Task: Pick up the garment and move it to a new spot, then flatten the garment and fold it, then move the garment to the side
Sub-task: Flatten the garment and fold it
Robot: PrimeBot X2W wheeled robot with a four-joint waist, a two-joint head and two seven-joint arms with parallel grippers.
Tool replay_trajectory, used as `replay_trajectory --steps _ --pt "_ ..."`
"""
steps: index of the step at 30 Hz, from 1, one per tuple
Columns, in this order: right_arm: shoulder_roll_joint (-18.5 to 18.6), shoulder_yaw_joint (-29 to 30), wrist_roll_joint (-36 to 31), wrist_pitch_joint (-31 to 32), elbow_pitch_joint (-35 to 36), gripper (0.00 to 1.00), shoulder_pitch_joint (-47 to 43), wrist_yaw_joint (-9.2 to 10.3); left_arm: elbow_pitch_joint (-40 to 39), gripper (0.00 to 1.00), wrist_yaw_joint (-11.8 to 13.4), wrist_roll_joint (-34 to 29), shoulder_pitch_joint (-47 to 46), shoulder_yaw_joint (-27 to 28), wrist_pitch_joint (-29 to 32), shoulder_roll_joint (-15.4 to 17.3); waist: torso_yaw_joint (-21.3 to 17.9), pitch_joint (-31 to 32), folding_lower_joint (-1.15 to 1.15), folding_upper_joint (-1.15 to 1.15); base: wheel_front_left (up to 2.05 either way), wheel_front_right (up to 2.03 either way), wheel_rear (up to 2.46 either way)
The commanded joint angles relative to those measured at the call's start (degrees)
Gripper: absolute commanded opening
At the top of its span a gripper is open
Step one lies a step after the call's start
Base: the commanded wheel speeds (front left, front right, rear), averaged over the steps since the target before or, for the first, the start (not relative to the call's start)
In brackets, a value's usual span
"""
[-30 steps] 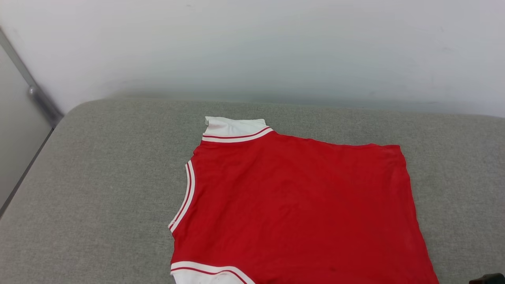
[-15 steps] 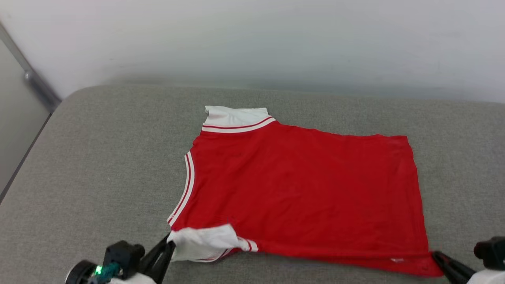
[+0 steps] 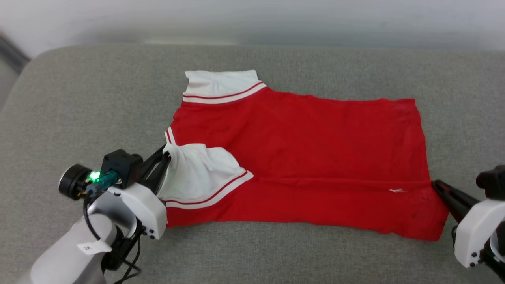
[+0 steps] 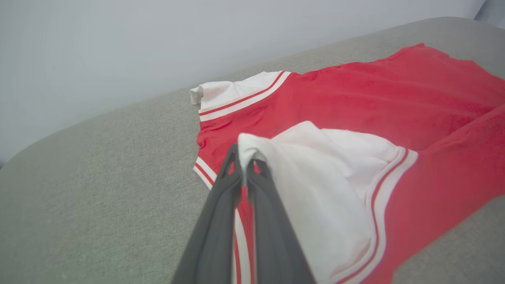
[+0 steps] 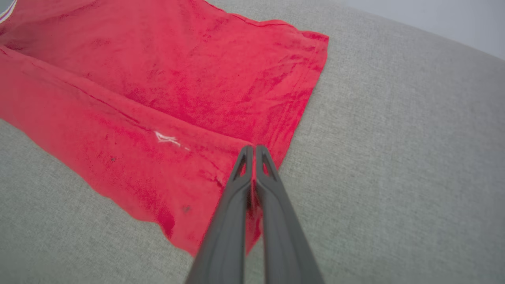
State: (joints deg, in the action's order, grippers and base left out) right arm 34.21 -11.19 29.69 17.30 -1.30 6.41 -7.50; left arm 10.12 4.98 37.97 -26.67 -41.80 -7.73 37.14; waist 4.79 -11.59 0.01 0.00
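The garment (image 3: pixel 315 138), a red T-shirt with white sleeves, lies spread on a grey cushion with its near strip folded up over its body. My left gripper (image 3: pixel 163 156) is shut on the near white sleeve (image 3: pixel 197 173), which lies on the red cloth. In the left wrist view the gripper (image 4: pixel 245 157) pinches the tip of that sleeve (image 4: pixel 315 189). My right gripper (image 3: pixel 436 184) is shut on the garment's hem at the right end of the fold. In the right wrist view the gripper (image 5: pixel 253 152) grips the edge of the red cloth (image 5: pixel 177 71). The far sleeve (image 3: pixel 221 85) lies flat.
The grey upholstered cushion (image 3: pixel 79 98) spreads wide on every side of the garment. A pale wall (image 3: pixel 276 15) rises right behind its far edge. The cushion's rounded left corner (image 3: pixel 23 71) drops off beside a dark rail.
The camera has tilted down. Both grippers came into view holding the garment's near edge and carried it away from me, laying the near strip and sleeve over the red body.
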Motion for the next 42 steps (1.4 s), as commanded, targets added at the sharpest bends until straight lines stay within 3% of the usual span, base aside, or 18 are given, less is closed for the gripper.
replay_trajectory --steps 1,11,19,20,21,22,27,32,36,42 --pt "0.2 -0.4 -0.2 0.2 -0.5 0.00 1.5 0.03 1.0 0.00 -0.4 -0.6 -1.2 -0.2 0.0 -0.6 -0.3 -1.9 -0.01 0.00 0.00 0.00 0.00" --pt "0.1 -5.9 -1.1 -0.8 -7.4 0.00 10.7 0.03 16.1 0.00 -5.3 -1.2 -7.8 -2.5 -1.6 -5.7 -0.4 -7.8 -0.01 0.00 0.00 0.00 0.00" --pt "-0.5 -9.5 0.1 -2.5 -12.5 0.00 12.7 0.02 27.7 0.00 -9.6 0.2 -8.9 -4.2 -3.4 -10.0 -0.3 -8.0 -0.01 0.00 0.00 0.00 0.00" --pt "-0.6 -9.8 0.3 -2.7 -12.9 0.06 12.9 0.02 28.7 0.04 -10.0 0.2 -9.3 -4.3 -3.8 -10.2 -0.3 -7.7 -0.01 0.00 0.00 0.00 0.00" --pt "-0.7 -10.0 0.6 -3.0 -13.1 0.47 13.2 0.01 29.5 0.49 -10.1 -0.1 -9.8 -4.5 -4.2 -10.2 -0.3 -7.2 -0.01 0.00 0.00 0.00 0.00" --pt "-0.7 -10.1 0.7 -3.5 -13.2 1.00 13.4 0.01 30.2 1.00 -10.3 -0.4 -10.2 -4.6 -4.5 -10.3 -0.2 -6.7 -0.01 0.00 0.00 0.00 0.00" --pt "-0.3 -10.2 1.7 -5.3 -12.8 1.00 13.1 0.02 31.1 1.00 -10.9 0.3 -12.0 -4.2 -4.5 -9.6 0.5 -3.2 -0.01 0.00 0.00 0.00 0.00" --pt "-0.1 -9.9 2.0 -6.3 -11.8 1.00 11.5 0.02 27.4 1.00 -10.7 1.0 -14.1 -3.2 -0.5 -5.9 1.1 0.1 -0.01 0.00 0.00 0.00 0.00" --pt "0.0 -9.7 1.9 -6.2 -11.1 1.00 10.9 0.02 22.4 1.00 -10.8 2.8 -15.4 -3.0 7.4 -2.3 1.5 1.7 -0.01 0.00 0.00 0.00 0.00" --pt "-0.6 -9.8 1.5 -5.9 -10.0 1.00 10.6 0.02 12.8 1.00 -11.6 10.1 -16.9 -3.5 25.6 2.0 1.5 2.7 -0.01 0.00 0.00 0.00 0.00"
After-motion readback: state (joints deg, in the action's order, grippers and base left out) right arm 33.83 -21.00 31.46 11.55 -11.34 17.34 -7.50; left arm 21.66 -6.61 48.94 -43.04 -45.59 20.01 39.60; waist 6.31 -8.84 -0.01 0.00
